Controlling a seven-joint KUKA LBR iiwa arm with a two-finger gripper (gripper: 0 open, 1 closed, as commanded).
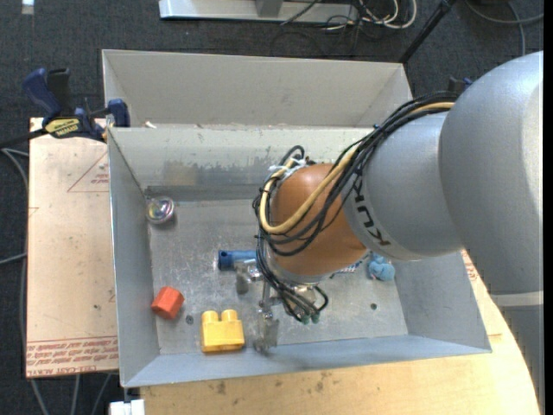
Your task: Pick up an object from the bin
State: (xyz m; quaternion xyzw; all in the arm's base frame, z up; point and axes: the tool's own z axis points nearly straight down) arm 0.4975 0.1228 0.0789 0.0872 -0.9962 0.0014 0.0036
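**While gripper hangs low by yellow block, no grasp is seen yet**

Since no obj. is seen gripped, the step in hand is judged to be the approach, not the lift. At the near wall of the bin, the gripper is seen low over the floor, just beside the right edge of the yellow block, a two-stud brick lying flat. Contact w/ it can't be told. Whether the gripper is wide or narrow can't be told either, as its tip is seen end-on below the wrist.

Left of the brick, an orange cube is set apart on the floor. Further back, a small blue piece is found just left of the wrist, and a light-blue piece is partly hidden at the arm's right. A silver round thing is left at the far-left corner, well apart.

The brick is judged the likeliest target, being nearest. For the next move, a shift left is prob. needed so the brick is straddled, then closure, then a straight lift clear of the near wall.
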